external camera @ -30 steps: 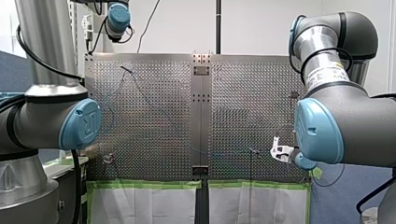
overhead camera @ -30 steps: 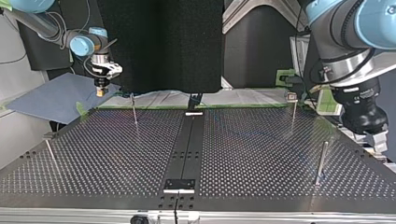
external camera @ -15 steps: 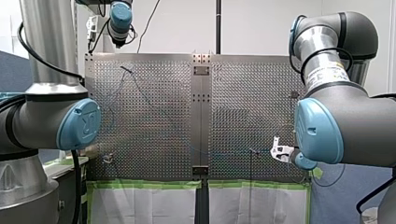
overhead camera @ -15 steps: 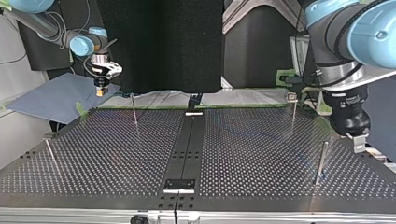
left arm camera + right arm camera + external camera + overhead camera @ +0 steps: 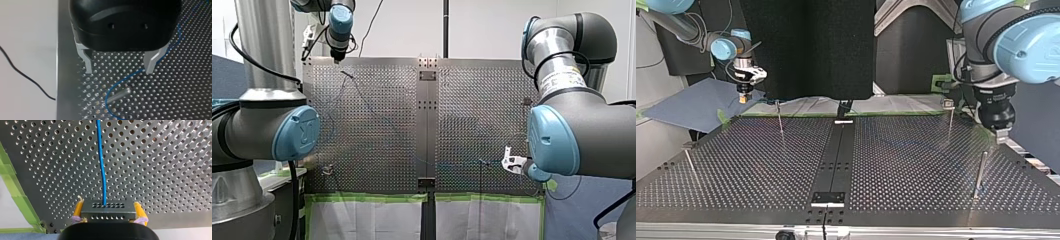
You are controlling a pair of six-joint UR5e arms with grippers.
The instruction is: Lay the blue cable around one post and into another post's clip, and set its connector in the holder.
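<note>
Right wrist view: fingers (image 5: 79, 208) pinch the connector (image 5: 108, 211), blue cable (image 5: 101, 160) apparently straight ahead.

Your left arm (image 5: 249, 131) and right arm (image 5: 597, 135) were silver tubes with dark grey joint housings and round light-blue caps (image 5: 298, 132). Black cables (image 5: 243, 52) looped along them, and a white printed label (image 5: 566, 76) ringed the right one. Your left gripper (image 5: 119, 71) was glossy black with bare metal fingers (image 5: 88, 65); your right gripper (image 5: 108, 208) had yellow-padded fingers (image 5: 79, 208).
</note>
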